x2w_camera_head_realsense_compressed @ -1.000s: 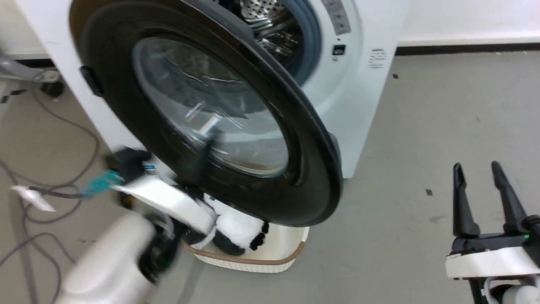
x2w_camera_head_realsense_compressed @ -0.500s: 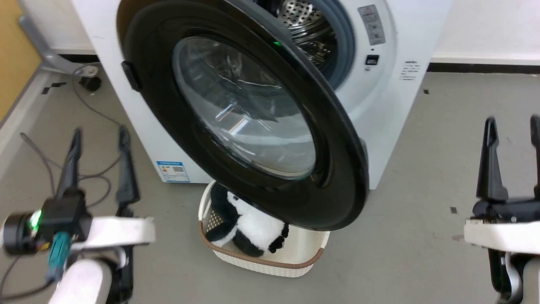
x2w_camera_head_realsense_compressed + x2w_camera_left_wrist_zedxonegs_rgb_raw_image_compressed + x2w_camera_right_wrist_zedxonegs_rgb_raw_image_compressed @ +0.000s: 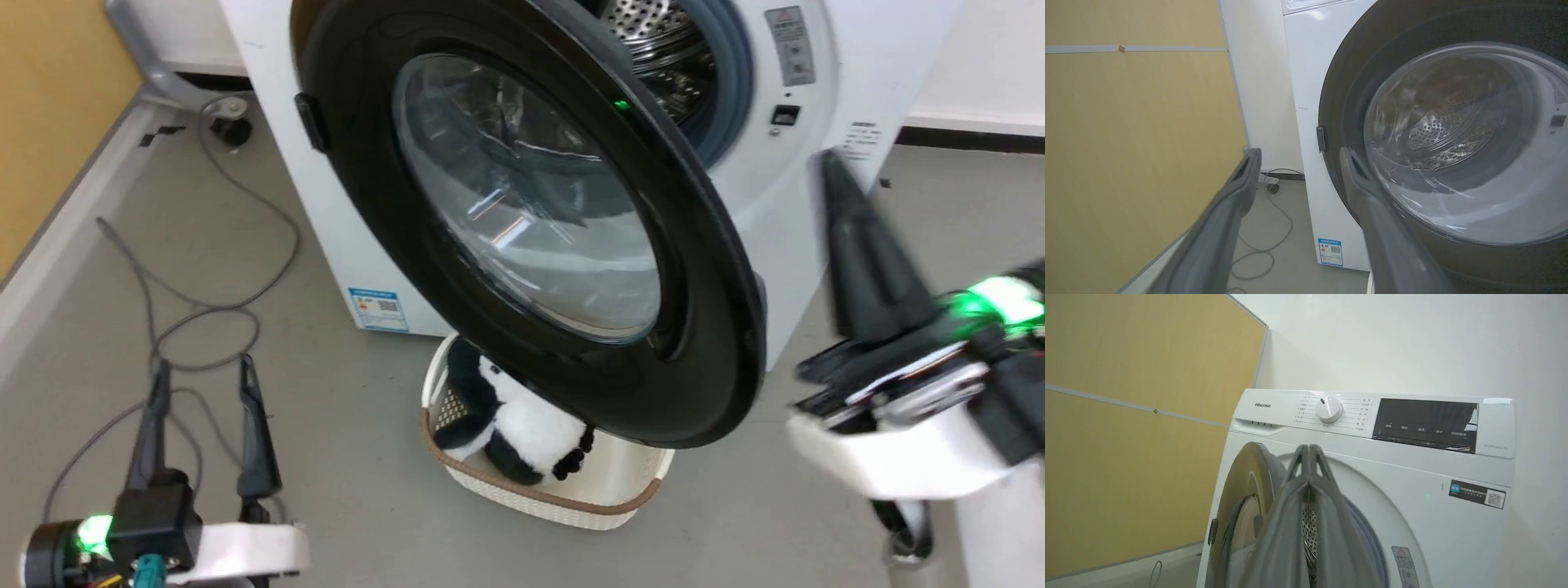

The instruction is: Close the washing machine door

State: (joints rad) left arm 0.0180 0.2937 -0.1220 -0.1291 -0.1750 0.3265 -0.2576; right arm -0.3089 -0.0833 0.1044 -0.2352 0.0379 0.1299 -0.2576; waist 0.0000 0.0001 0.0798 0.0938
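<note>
The washing machine door [image 3: 531,204] stands open, swung out from the white washing machine [image 3: 865,49] on its hinge at the head view's left edge. Its glossy black rim and bulging glass window face the robot at a slant. Behind its free edge the steel drum [image 3: 653,33] and the grey rubber ring [image 3: 731,82] show in the opening.

The door's lower rim hangs over a white basket [image 3: 539,498] on the floor just in front of the machine, and a black and white panda toy [image 3: 522,425] lies in that basket. A blue label [image 3: 378,309] sits low on the machine's front, and a grey cable [image 3: 245,302] loops over the floor to the left.

The left gripper [image 3: 202,367] is low at the lower left, well apart from the door. Its jaws are spread and hold nothing, and in the left wrist view [image 3: 1300,153] they point at the hinge side of the door [image 3: 1453,143].

The right gripper [image 3: 833,167] is raised at the right, near the door's free edge but not touching it, and it is blurred in the head view. In the right wrist view [image 3: 1308,449] its jaws are pressed together with nothing between them, pointing at the machine's front [image 3: 1412,477] below the control dial [image 3: 1329,409]
</note>
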